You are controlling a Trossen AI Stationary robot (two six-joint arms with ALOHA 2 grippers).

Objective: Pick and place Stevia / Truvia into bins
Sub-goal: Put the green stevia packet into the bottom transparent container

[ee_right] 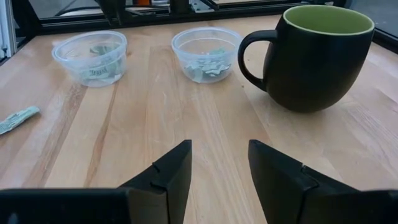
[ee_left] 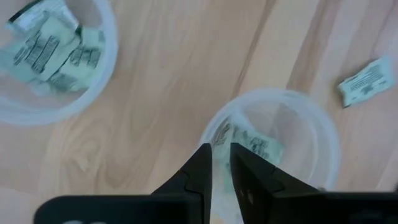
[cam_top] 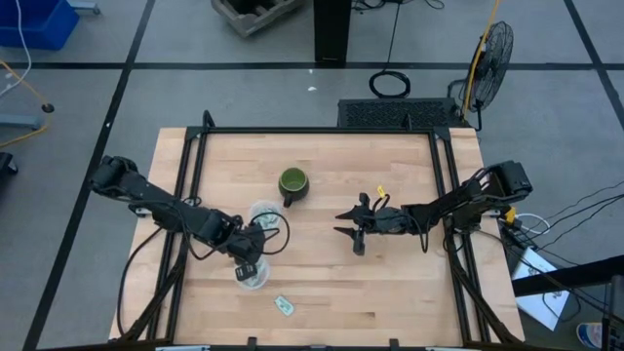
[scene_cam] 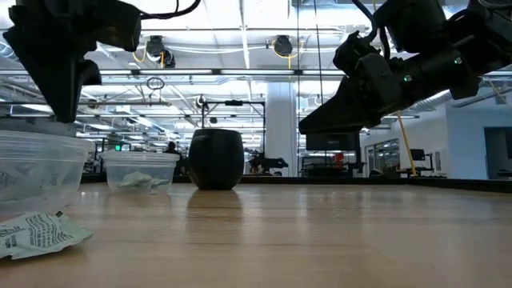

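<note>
Two clear plastic cups stand at the table's left centre. The nearer cup (cam_top: 252, 278) (ee_left: 329, 143) has more than one pale green packet (ee_left: 255, 144) lying in it. The farther cup (cam_top: 265, 219) (ee_left: 102, 74) holds several packets (ee_left: 53, 46). One loose packet (cam_top: 284, 305) (ee_left: 367, 81) lies flat on the table, nearer the front edge. My left gripper (cam_top: 250, 261) (ee_left: 221, 155) hovers just above the nearer cup, pointing down, with a narrow gap between its fingers and nothing held. My right gripper (cam_top: 348, 226) (ee_right: 221, 165) is open and empty at the table's middle, facing the cups.
A dark green mug (cam_top: 292, 182) (ee_right: 317, 56) stands upright behind the cups, its handle toward the near side. A black frame runs along the table's edges. Bare wood lies between my right gripper and the cups.
</note>
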